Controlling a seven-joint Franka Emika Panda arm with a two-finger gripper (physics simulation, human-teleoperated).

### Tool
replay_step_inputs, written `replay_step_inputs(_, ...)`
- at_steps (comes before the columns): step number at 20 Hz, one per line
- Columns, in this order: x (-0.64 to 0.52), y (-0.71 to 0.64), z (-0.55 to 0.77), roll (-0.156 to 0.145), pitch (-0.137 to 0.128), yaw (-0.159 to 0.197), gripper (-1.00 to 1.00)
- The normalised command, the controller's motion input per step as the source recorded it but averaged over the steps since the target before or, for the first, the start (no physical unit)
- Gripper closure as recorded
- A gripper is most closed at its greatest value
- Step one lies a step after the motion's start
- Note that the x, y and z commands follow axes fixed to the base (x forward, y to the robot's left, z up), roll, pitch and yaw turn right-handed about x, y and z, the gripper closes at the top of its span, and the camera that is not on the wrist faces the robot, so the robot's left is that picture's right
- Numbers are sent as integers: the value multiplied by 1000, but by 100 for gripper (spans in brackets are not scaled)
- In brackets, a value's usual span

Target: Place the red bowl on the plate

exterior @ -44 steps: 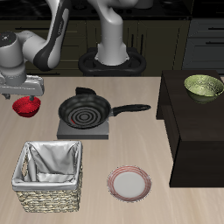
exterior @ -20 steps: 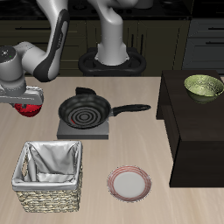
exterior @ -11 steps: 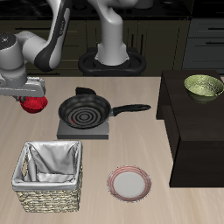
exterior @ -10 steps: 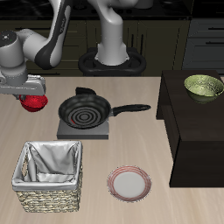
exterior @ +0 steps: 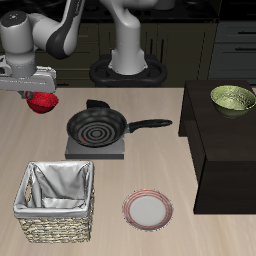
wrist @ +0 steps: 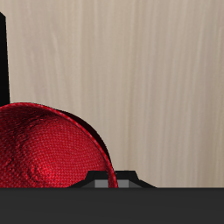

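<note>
Claw point(exterior: 40, 95): seen clamped on the red bowl point(exterior: 42, 102), upper left of the exterior frame.
Red bowl: held clear of the surface point(exterior: 130, 180); its ribbed inside was shown close in the wrist view point(wrist: 44, 149).
Change: bowl was raised from the surface over the last seconds and carried higher in the frame.
Plate point(exterior: 147, 209): found bare, lower centre, well apart from the bowl.
Between: frying pan point(exterior: 97, 127) and basket point(exterior: 55, 203).
Meaning: pickup judged done; carry and set-down judged outstanding.
</note>
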Motion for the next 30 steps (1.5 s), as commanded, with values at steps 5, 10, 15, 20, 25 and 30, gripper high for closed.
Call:
replay_step_inputs(5, -122, 68, 478, -8, -76, -3, 100)
replay_step_inputs(10, -72, 108, 379, -20, -71, 16, 100)
replay_step_inputs(15, -19, 88, 188, 32, -20, -15, 100)
replay_step_inputs(20, 95, 127, 160, 32, -9, -3, 100)
replay_step_inputs(25, 78, 241, 137, 20, -13, 5, 100)
replay_step_inputs(30, 135, 309, 164, 8, -19, 0, 100)
